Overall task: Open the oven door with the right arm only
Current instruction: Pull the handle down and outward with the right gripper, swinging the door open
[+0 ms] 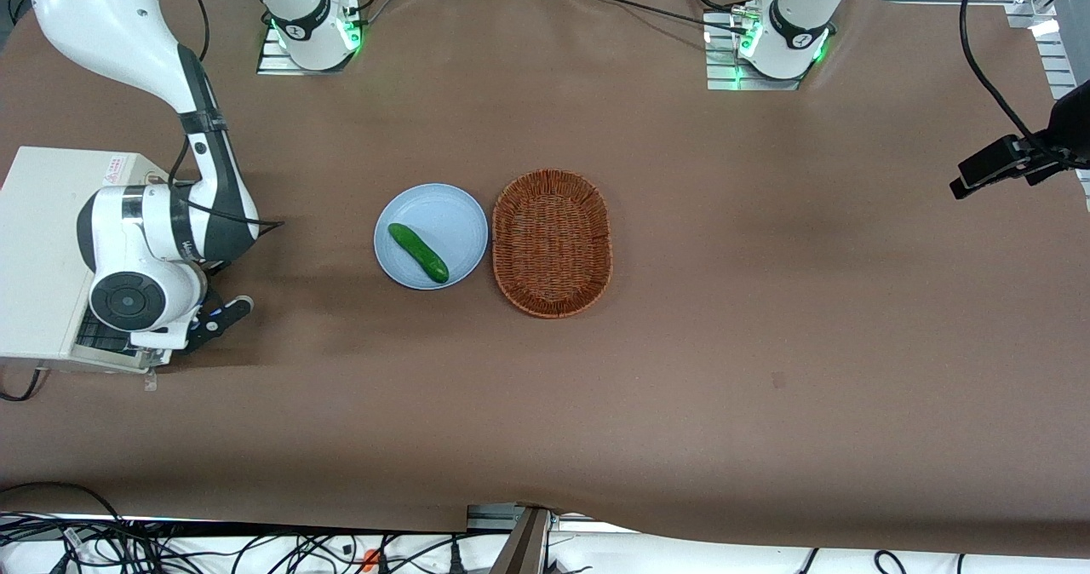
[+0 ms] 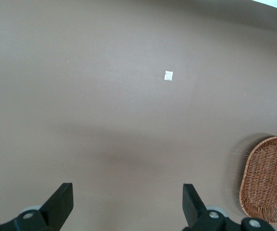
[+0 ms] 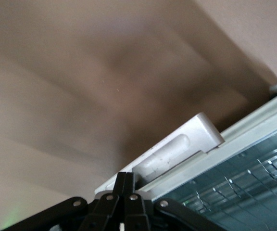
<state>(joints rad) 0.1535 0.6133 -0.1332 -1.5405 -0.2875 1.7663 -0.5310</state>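
Observation:
The cream-white toaster oven (image 1: 43, 242) stands at the working arm's end of the table. The right arm (image 1: 140, 259) hangs over its front and hides most of the oven door (image 1: 100, 337), of which a dark gridded strip shows. In the right wrist view the oven door (image 3: 210, 156) shows its pale frame, its glass window with a wire rack inside, and the silver bar handle (image 3: 167, 153). My gripper (image 3: 127, 176) is shut, fingers pressed together with nothing between them, tips touching one end of the handle. In the front view the gripper (image 1: 228, 311) sticks out beside the oven's front corner.
A light blue plate (image 1: 451, 208) with a green cucumber (image 1: 418, 252) lies mid-table, beside an empty oval wicker basket (image 1: 552, 243) (image 2: 268, 178). The parked arm's black gripper hangs at its end of the table. Brown cloth covers the table.

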